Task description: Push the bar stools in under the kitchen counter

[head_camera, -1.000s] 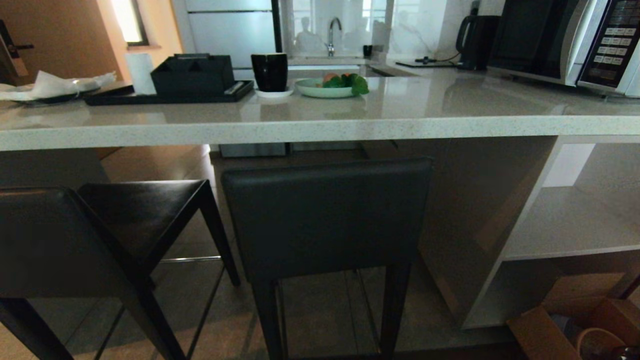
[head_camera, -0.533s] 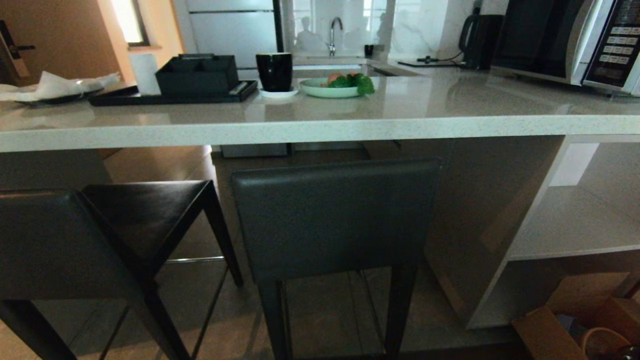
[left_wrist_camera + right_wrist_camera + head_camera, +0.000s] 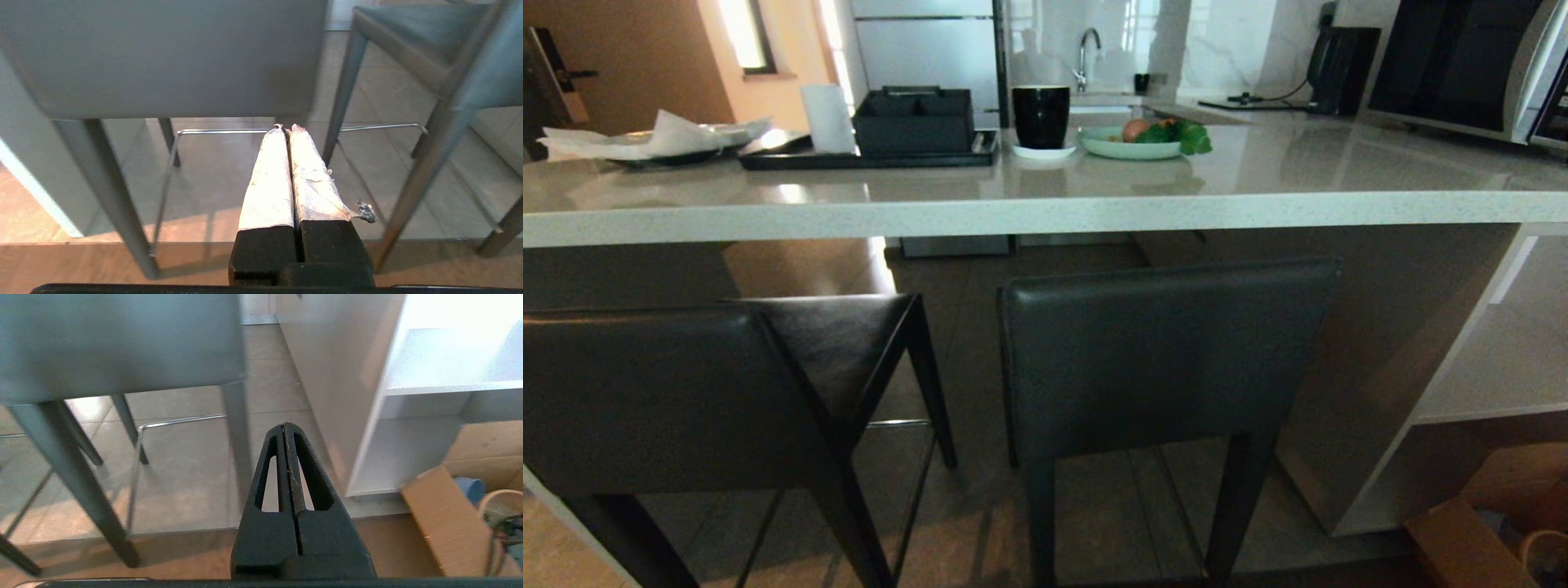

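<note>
Two bar stools stand before the kitchen counter (image 3: 1045, 214). The right stool (image 3: 1168, 351) faces the counter squarely, its backrest just below the slab edge. The left stool (image 3: 662, 392) also faces the counter about squarely, its seat (image 3: 841, 343) pointing toward the counter. Neither gripper shows in the head view. My left gripper (image 3: 286, 127), fingers wrapped in pale tape, is shut and empty, low, facing both stools' legs and a footrest bar (image 3: 222, 131). My right gripper (image 3: 284, 425) is shut and empty, between the right stool's backrest (image 3: 118, 343) and the counter's side panel (image 3: 343, 375).
On the counter sit a black tray with a box (image 3: 915, 122), a black mug (image 3: 1041, 116), a green plate of vegetables (image 3: 1143, 140), a kettle (image 3: 1343, 69) and a microwave (image 3: 1462, 65). Open shelves (image 3: 1503, 359) lie at right, with cardboard boxes (image 3: 1462, 539) on the floor below.
The whole head view has shifted rightward, so the camera has moved to the left. The stools and counter items keep their places relative to one another.
</note>
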{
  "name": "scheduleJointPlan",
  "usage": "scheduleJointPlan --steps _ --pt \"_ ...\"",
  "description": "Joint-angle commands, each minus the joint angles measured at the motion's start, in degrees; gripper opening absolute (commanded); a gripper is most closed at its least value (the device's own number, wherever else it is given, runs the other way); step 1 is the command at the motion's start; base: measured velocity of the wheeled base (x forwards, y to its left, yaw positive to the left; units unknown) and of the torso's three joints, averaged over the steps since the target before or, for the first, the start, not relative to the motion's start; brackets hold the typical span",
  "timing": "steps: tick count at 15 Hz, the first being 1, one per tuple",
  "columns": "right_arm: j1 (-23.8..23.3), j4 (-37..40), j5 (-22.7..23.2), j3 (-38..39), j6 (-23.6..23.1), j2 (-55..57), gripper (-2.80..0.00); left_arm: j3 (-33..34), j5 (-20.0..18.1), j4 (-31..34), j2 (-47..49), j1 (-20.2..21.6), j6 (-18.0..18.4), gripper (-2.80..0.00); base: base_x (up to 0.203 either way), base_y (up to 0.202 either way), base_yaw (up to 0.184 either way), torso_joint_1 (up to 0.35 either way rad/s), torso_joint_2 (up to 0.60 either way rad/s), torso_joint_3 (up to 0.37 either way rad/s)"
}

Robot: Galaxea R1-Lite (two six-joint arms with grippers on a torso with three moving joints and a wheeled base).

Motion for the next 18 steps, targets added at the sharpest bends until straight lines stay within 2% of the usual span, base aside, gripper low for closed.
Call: scheduleJointPlan --steps 1,9,18 --pt "-0.01 0.02 0.02 0.09 0.00 0.07 -2.80 0.00 -0.06 -0.03 0.09 0.00 -0.02 -2.80 0.000 0.199 -0.001 -0.004 0.00 0.005" --pt "0.07 0.02 0.02 0.09 -0.09 0.07 -2.80 0.00 -0.06 -0.12 0.09 0.00 -0.02 -2.80 0.000 0.187 0.001 0.003 0.00 0.003" --pt "0.06 0.02 0.02 0.09 0.00 0.07 -2.80 0.00 -0.06 -0.03 0.09 0.00 -0.02 -2.80 0.000 0.007 0.000 0.000 0.00 0.000"
